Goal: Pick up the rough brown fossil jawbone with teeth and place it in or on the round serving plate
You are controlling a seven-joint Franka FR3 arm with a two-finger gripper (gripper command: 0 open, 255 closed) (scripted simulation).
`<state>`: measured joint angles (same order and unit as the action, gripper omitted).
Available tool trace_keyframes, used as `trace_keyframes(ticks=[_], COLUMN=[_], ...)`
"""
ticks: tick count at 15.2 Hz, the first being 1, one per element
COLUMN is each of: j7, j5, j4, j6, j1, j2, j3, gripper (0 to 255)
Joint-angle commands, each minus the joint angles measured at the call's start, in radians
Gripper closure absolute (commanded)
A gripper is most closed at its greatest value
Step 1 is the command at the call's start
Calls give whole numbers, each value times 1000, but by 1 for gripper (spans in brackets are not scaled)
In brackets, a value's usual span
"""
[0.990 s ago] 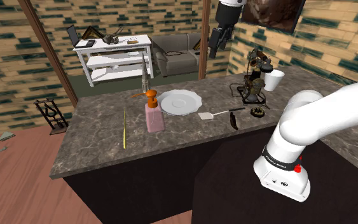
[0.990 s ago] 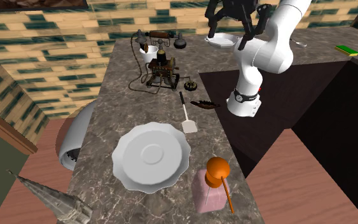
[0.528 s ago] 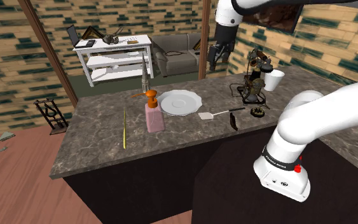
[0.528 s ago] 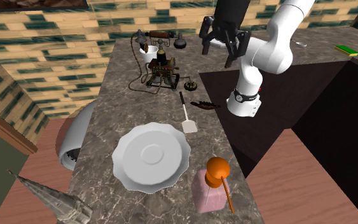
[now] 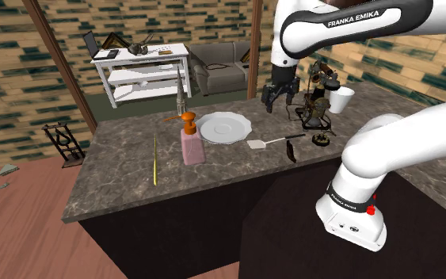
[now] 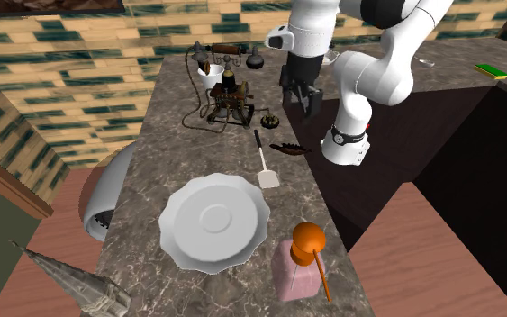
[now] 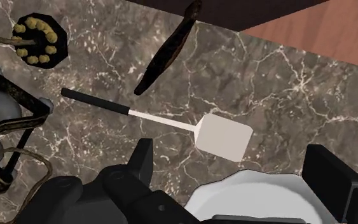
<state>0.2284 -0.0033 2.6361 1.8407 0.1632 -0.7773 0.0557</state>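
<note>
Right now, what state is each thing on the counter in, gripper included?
gripper: open, empty, above the counter.
fossil jawbone: lying at the counter's edge, not held.
round plate: flat, empty.
spatula: lying flat between plate and jawbone.
soap dispenser: upright.
antique telephone: upright.
white cup: upright.

Light is even and soft in all 3 views. The dark tabletop (image 5: 122,168) looks dim, the white arm (image 5: 395,143) bright with gentle shading.
</note>
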Motion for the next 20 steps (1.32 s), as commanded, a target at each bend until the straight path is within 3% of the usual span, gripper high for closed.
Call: trace_keyframes(ticks=[1, 12, 20], j7=[48, 287, 286], j5=[6, 57, 64], j4=[47, 310, 384], j6=[21, 197, 339], j1=[25, 149, 145], j2=[7, 86, 153], j3=[-1, -4, 0], gripper=[0, 0, 0])
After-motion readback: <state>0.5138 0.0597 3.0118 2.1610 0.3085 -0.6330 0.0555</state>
